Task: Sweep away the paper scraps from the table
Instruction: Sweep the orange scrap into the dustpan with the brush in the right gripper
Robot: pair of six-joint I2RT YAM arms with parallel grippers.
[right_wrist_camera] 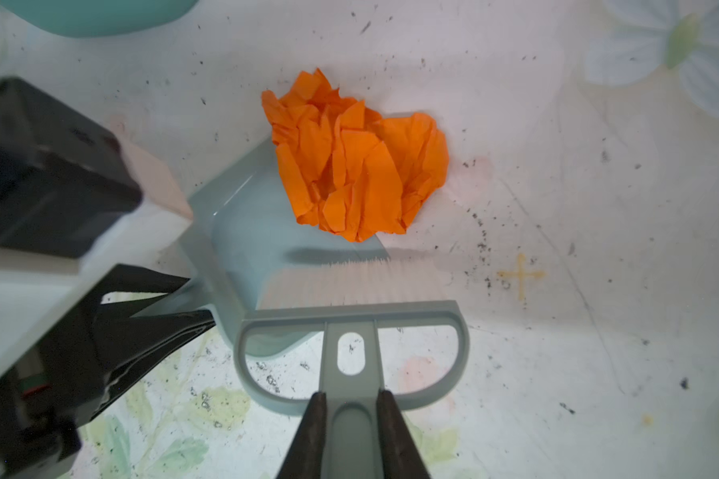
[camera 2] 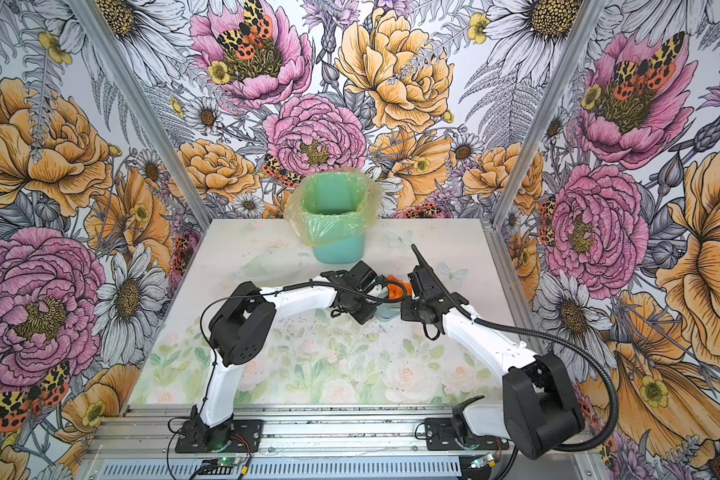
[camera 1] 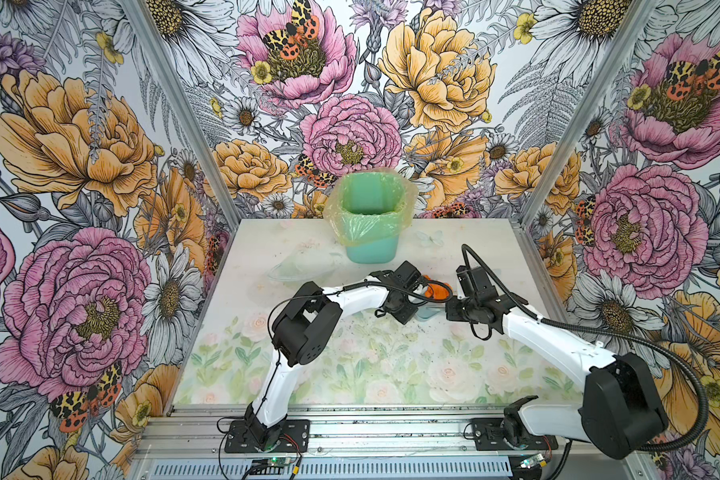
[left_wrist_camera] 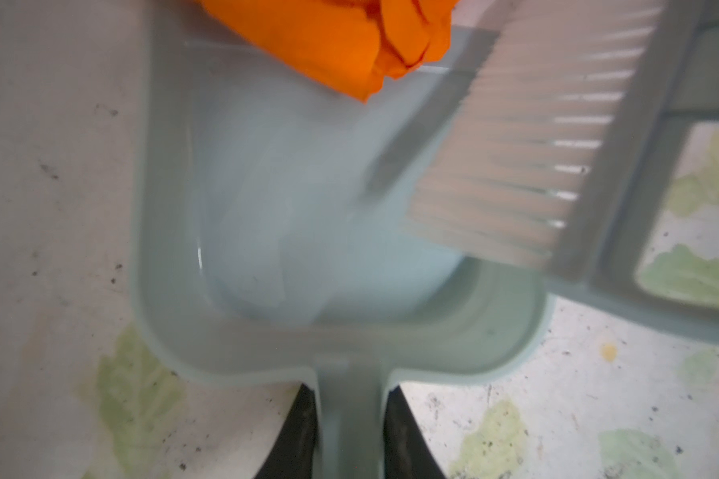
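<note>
While left fingers (left_wrist_camera: 299,433) clench dustpan (left_wrist_camera: 162,207) and right fingers (right_wrist_camera: 308,435) brush (right_wrist_camera: 349,316), paper scrap (right_wrist_camera: 349,166) lies beyond.

From the near edge of the desk (camera 1: 391,357), my left arm (camera 1: 352,294) and right arm (camera 1: 558,345) bend inward and meet past mid-desk, wrists low. The left tool (left_wrist_camera: 351,394) is clamped on the dustpan (left_wrist_camera: 162,207) handle, and the right tool (right_wrist_camera: 351,396) on the brush (right_wrist_camera: 349,313) handle.

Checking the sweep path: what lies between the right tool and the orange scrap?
Right wrist view: the brush the right tool grips, then a thin strip of dustpan short of the orange scrap.
</note>
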